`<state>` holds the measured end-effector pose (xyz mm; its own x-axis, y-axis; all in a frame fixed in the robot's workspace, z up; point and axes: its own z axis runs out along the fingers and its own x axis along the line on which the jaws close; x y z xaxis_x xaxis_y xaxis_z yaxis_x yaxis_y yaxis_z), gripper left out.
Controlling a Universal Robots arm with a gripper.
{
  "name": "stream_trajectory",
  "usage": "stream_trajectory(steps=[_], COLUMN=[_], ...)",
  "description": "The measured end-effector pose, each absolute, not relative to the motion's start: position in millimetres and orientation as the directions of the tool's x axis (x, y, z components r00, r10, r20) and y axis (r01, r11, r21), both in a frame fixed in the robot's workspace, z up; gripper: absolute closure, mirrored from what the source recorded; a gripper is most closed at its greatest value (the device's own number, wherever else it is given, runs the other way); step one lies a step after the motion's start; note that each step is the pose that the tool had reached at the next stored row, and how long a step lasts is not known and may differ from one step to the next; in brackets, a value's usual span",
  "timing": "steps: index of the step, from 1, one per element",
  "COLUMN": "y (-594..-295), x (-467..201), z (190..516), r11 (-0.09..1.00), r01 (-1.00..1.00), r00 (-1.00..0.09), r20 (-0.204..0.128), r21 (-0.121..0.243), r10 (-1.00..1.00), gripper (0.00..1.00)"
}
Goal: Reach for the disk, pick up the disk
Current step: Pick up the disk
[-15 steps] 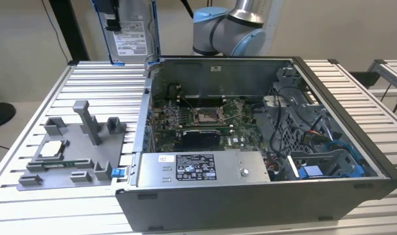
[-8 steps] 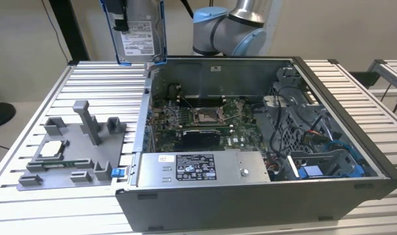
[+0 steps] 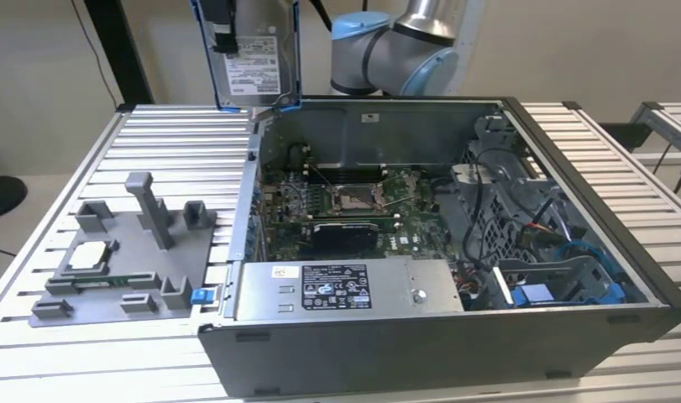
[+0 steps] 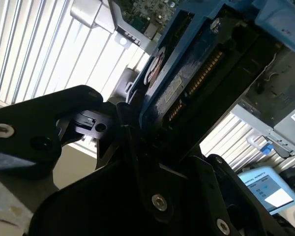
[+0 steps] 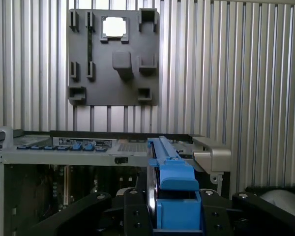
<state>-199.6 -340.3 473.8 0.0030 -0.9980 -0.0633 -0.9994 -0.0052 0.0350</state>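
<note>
The hand was closed on the disk, its black fingers pressing on both faces with the blue rail edge-on between them. In the exterior view the disk hung upright over the far rim of the open computer case, clear of it, with free air around. The case held a circuit board and a power box. Beside it on the slatted worktop, a grey tray carried a square chip.

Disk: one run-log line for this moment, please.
object: silver-grey rectangular disk with blue plastic rails | claw: shut on disk | state: held aloft by open grey metal computer case
</note>
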Motion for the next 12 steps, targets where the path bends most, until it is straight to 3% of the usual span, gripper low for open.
stream_trajectory(steps=[12], y=[-340.3], x=[-172.1], z=[473.8], r11=[-0.005], r01=[-0.999], r00=[0.003], r20=[-0.063], r21=[0.035], r10=[-0.998], gripper=[1.0])
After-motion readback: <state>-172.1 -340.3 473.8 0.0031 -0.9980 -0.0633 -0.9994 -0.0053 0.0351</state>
